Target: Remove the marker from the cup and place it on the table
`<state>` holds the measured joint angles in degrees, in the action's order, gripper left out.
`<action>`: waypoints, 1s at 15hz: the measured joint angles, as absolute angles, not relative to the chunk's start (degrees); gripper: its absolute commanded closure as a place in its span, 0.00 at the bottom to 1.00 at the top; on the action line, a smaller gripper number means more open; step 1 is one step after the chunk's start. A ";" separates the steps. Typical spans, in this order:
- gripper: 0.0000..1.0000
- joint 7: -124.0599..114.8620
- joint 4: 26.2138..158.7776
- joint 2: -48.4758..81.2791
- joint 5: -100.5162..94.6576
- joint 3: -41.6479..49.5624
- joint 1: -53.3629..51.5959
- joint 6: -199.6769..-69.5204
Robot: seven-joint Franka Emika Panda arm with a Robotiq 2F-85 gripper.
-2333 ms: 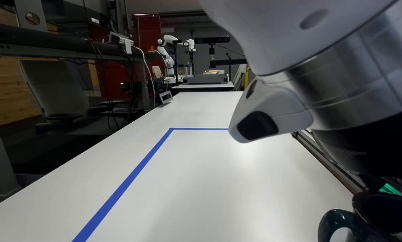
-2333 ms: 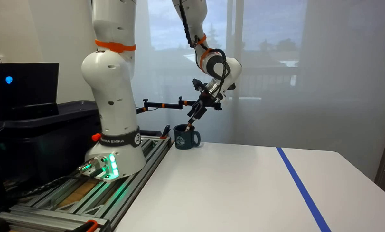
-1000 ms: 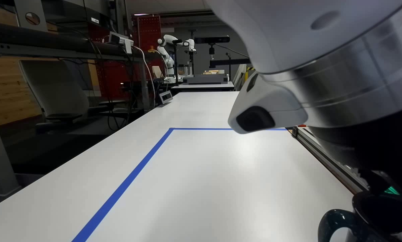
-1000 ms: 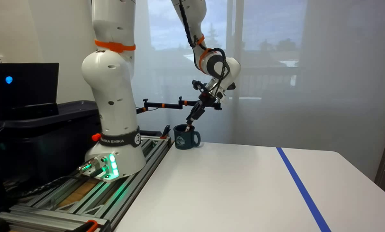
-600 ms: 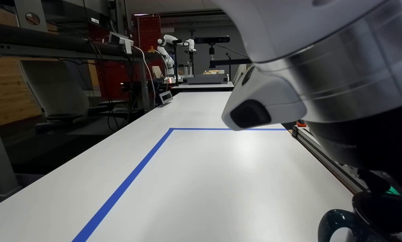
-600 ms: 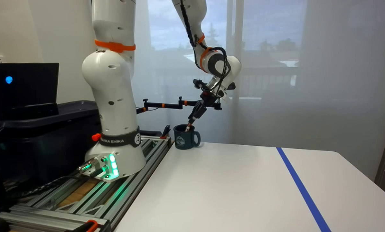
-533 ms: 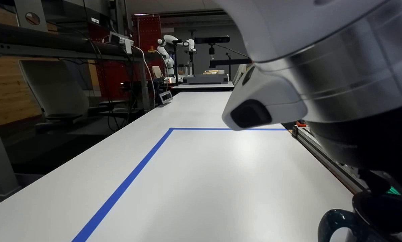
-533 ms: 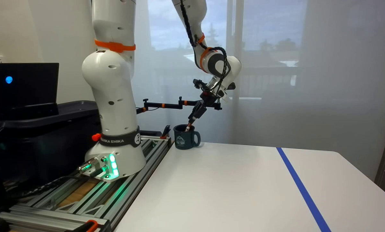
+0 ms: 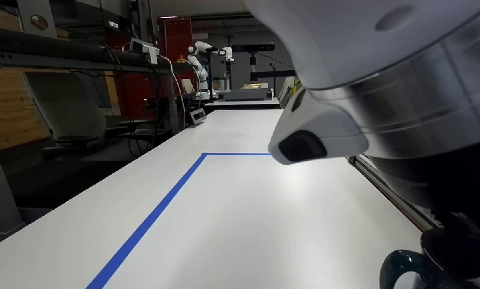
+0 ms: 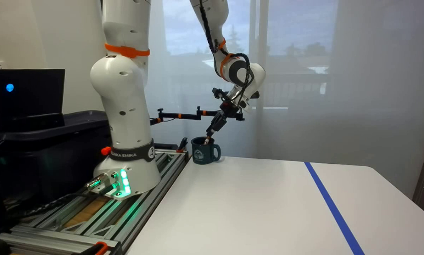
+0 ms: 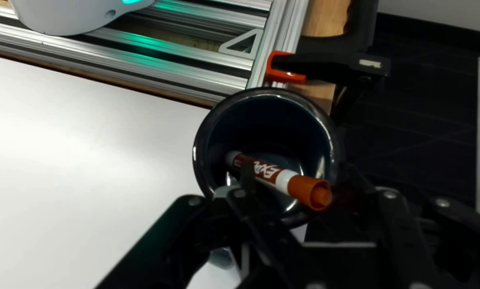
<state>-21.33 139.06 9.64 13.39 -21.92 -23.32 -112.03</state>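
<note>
A dark green mug [image 10: 202, 153] stands upright on the white desk [image 10: 254, 202], at a corner. Blue tape [image 9: 158, 210] runs inside a long edge, turning sharply toward the opposite edge.

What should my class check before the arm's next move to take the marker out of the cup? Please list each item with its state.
1. The marker in the cup: ok; it leans inside, orange cap uppermost.
2. The cup upright: ok; it stands on the table, near its edge.
3. The hand open: ok; its fingers stand apart in the wrist view.
4. The orange cap between the fingers: cannot tell; it appears so in the wrist view, but depth is unclear.
5. A firm grip, needed before lifting: not ok; the hand has not yet closed on the marker.
</note>
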 measured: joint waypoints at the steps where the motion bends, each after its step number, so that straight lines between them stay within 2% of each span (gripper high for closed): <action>1: 0.46 -21.33 139.06 9.88 13.40 -21.92 -23.32 -112.03; 6: 0.51 -21.33 139.08 10.94 13.49 -21.91 -23.32 -112.03; 11: 0.47 -21.50 139.12 11.75 13.50 -21.91 -23.32 -112.03; 15: 0.51 -22.49 139.45 11.76 13.68 -21.90 -23.32 -112.03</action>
